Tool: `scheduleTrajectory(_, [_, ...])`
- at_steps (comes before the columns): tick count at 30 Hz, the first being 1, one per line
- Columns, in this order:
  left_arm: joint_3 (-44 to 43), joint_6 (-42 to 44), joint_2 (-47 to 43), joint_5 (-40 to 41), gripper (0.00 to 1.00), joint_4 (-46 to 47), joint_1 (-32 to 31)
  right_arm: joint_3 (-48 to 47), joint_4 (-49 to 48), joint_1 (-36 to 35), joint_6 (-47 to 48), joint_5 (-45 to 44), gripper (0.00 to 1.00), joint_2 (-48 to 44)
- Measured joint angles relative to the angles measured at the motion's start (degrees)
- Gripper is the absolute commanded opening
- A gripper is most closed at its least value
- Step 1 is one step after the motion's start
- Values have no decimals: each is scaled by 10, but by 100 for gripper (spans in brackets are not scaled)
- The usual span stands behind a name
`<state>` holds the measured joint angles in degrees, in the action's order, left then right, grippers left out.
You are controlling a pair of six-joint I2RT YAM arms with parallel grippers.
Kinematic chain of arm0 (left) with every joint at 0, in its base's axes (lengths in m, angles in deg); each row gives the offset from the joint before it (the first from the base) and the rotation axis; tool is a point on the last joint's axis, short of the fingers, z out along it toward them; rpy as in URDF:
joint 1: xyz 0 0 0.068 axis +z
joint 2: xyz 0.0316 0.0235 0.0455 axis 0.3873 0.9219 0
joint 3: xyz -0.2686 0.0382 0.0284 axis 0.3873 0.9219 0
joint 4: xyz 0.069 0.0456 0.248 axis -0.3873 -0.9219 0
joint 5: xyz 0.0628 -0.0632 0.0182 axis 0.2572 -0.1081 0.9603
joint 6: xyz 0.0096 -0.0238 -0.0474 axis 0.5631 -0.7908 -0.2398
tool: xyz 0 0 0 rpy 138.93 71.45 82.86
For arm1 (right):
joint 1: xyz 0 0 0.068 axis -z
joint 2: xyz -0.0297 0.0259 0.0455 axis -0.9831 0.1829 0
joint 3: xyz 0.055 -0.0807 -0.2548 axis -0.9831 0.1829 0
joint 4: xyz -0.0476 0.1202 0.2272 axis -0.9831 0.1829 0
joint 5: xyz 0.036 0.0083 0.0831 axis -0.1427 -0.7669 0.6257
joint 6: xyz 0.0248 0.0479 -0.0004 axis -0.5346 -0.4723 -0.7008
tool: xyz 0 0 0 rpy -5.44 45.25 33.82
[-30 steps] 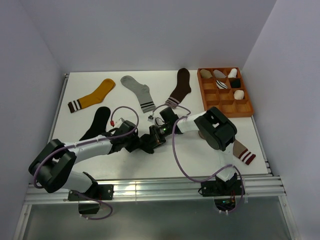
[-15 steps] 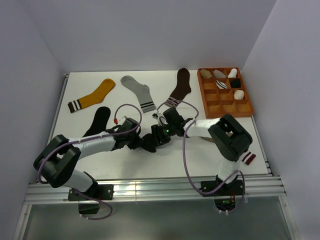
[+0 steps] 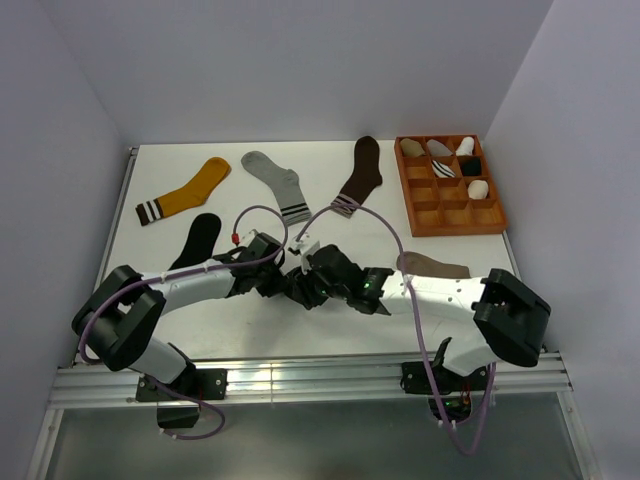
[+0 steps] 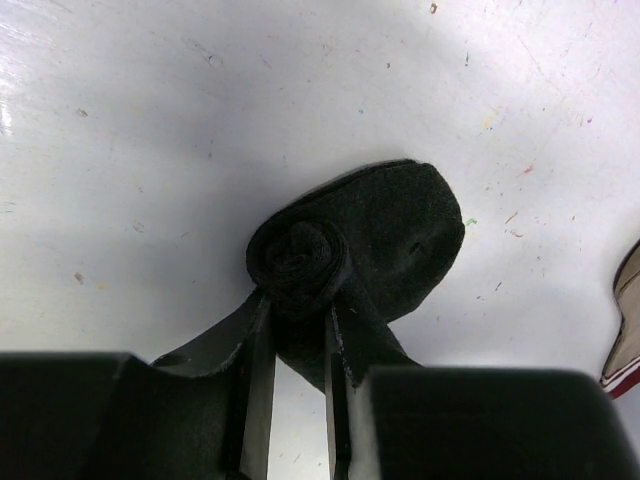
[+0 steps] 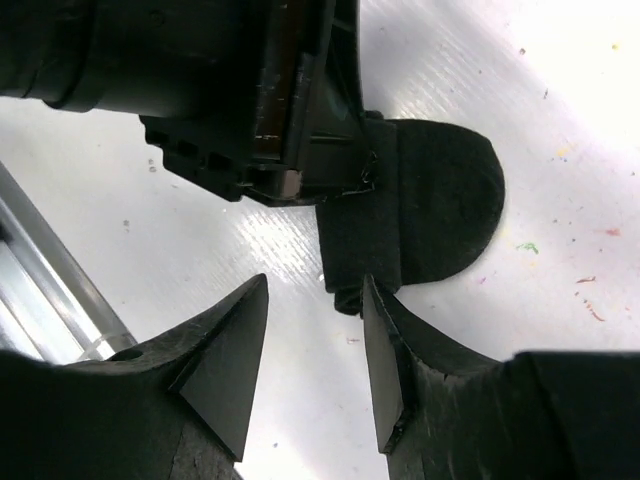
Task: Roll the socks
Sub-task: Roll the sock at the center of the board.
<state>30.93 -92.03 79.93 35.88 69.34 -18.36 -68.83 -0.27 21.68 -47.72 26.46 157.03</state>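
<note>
The left arm [image 3: 190,285] lies low across the table [image 3: 250,335], stretched from its base toward the middle. The right arm [image 3: 450,295] is folded at the elbow near the right edge, its forearm running leftward, so the 2 wrists meet head-on at the centre. Along the far side lie 3 socks: a mustard-yellow sock [image 3: 190,190], a light grey sock [image 3: 278,185] and a dark brown sock [image 3: 360,175]. An orange-brown tray [image 3: 460,228] at the far right has rolled socks in several compartments. A flat black sock [image 3: 200,238] lies just beyond the left arm, its cuff end hidden by it, and a taupe sock [image 3: 435,266] shows just beyond the right forearm. The left gripper [image 4: 298,295] is pinched tight on the coiled end of the partly rolled black sock [image 4: 400,225], whose rounded toe lies flat on the table ahead of the roll. The right gripper [image 5: 315,290] faces it with its jaws spread. The sock's near edge reaches just between their tips, but nothing is clamped.
</note>
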Motion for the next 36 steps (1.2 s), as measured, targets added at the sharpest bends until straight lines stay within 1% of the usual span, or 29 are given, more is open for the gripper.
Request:
scheduleTrajectory(6, [-1, 1, 0, 1, 14, -2, -1, -2, -13, -24, 26, -54, 49, 30])
scheduleTrajectory(12, [-2, 1, 0, 1, 14, -2, -1, -3, -14, -37, 40, -72, 48, 66])
scheduleTrajectory(21, [-2, 3, 1, 1, 14, -2, -1, -7, -10, -50, 46, -103, 48, 67])
scheduleTrajectory(36, [-2, 6, 1, 0, 14, -2, -1, -20, 10, -56, 48, -123, 47, 68])
